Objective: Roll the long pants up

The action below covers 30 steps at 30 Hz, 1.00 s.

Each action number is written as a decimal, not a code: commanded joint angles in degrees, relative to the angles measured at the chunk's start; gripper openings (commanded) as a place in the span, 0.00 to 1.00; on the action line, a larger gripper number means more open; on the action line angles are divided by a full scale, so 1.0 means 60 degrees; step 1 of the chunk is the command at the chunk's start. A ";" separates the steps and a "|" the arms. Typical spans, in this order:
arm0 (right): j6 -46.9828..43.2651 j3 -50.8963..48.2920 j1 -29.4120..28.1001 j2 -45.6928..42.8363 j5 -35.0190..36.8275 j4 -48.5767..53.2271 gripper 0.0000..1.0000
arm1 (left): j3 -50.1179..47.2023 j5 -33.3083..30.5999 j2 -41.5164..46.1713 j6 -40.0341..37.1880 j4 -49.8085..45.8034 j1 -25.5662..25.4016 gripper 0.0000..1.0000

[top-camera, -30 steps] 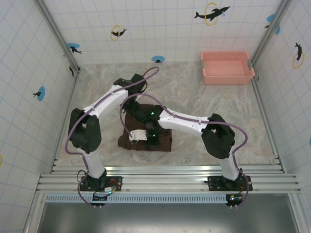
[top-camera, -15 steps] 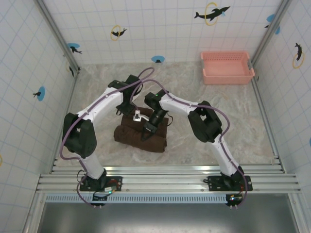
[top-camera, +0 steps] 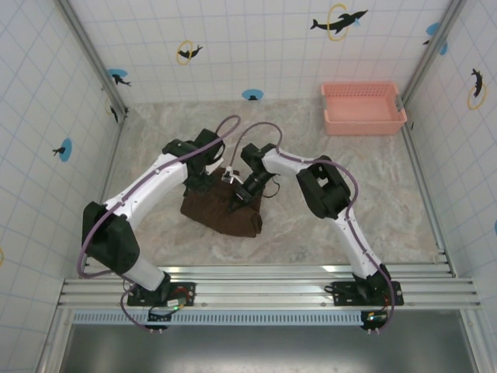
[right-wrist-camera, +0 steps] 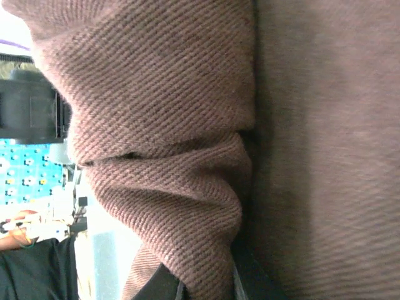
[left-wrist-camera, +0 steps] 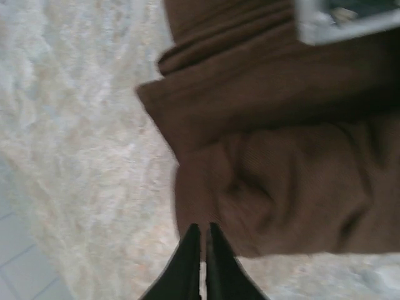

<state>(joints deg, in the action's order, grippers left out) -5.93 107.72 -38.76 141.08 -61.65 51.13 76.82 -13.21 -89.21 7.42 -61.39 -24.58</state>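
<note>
Marbled table (top-camera: pixel 373 194): long pants (top-camera: pixel 224 217) bunched; left tool (left-wrist-camera: pixel 201 236) closed at edge, right tool (right-wrist-camera: pixel 206 284) pinching fold.

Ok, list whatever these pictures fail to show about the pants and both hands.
Top view: the arms cover the far edge of the long pants, so how far they are rolled is hidden.
Left wrist view: blurred; whether the shut left hand pinches cloth is unclear.
Right wrist view: cloth hides the fingertips of the right hand.

Brown pants (top-camera: pixel 220 214) lie bunched at centre frame. The left arm (top-camera: pixel 147 189) and right arm (top-camera: pixel 289 161) meet over their upper edge. A pink basket (top-camera: pixel 363 87) sits upper right.
</note>
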 commanded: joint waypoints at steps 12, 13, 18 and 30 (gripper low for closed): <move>0.1399 -0.0351 -0.0021 0.0478 0.0907 -0.2020 0.14 | -0.0354 -0.0207 -0.2105 0.1035 0.0478 -0.0341 0.00; 0.1364 -0.0398 -0.0029 0.0437 0.0850 -0.2028 0.14 | -0.0109 -0.0299 -0.2414 0.0946 0.0482 -0.0257 0.00; 0.1433 -0.1239 -0.0020 -0.0139 0.1263 -0.2387 0.19 | 0.1665 -0.0082 -0.4123 0.0472 0.0207 0.0445 0.00; 0.0459 -0.6420 -0.0011 -0.6174 0.7554 -0.6230 0.68 | 0.2016 0.0891 -0.4961 -0.0390 0.0420 0.1046 0.00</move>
<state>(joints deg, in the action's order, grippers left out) 4.45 70.17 -37.39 109.47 -34.52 16.10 88.84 -7.35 -115.85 6.76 -62.98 -19.59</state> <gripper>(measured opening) 0.665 0.042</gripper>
